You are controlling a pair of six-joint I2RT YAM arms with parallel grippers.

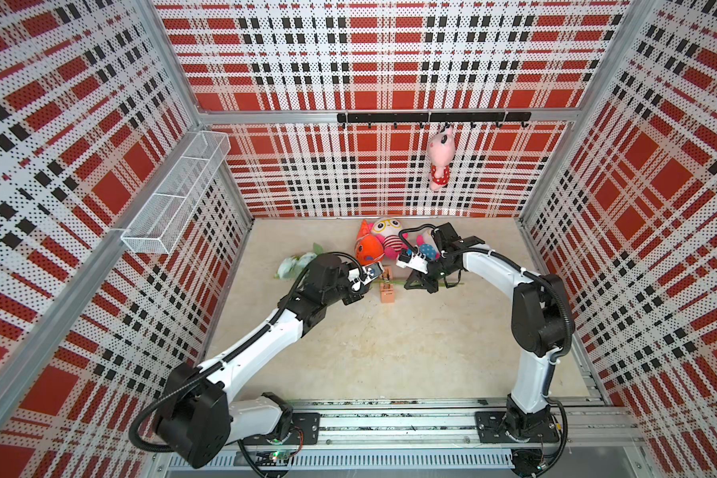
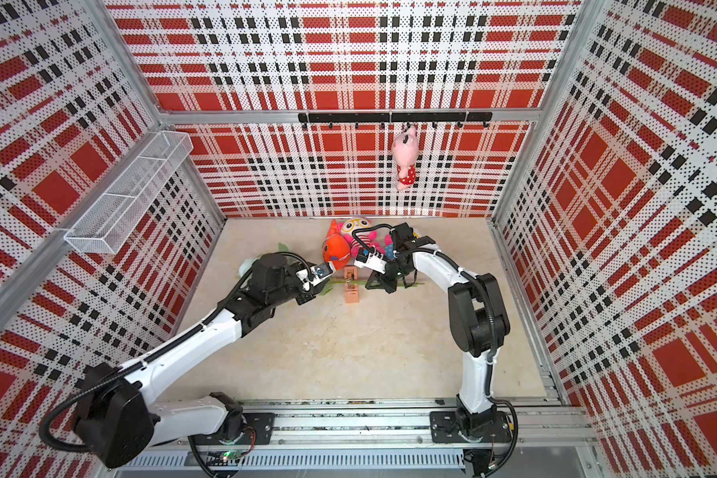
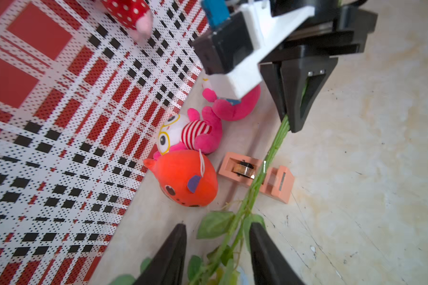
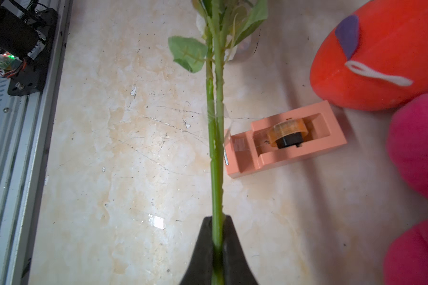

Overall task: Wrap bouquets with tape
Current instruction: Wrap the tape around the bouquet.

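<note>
The bouquets lie as one bunch on the floor, blooms to the left, with long green stems running right across the tape. The tape is a peach dispenser holding an amber roll. A clear strip clings to the stems just above it. My right gripper is shut on the stem ends, right of the dispenser, and shows in the left wrist view too. Left of the dispenser, my left gripper stands open with the leafy stems between its fingers, which are apart from them.
An orange plush fish and a pink plush with yellow glasses sit just behind the dispenser against the back wall. Another pink plush hangs from a black hook rail. A wire basket is mounted on the left wall.
</note>
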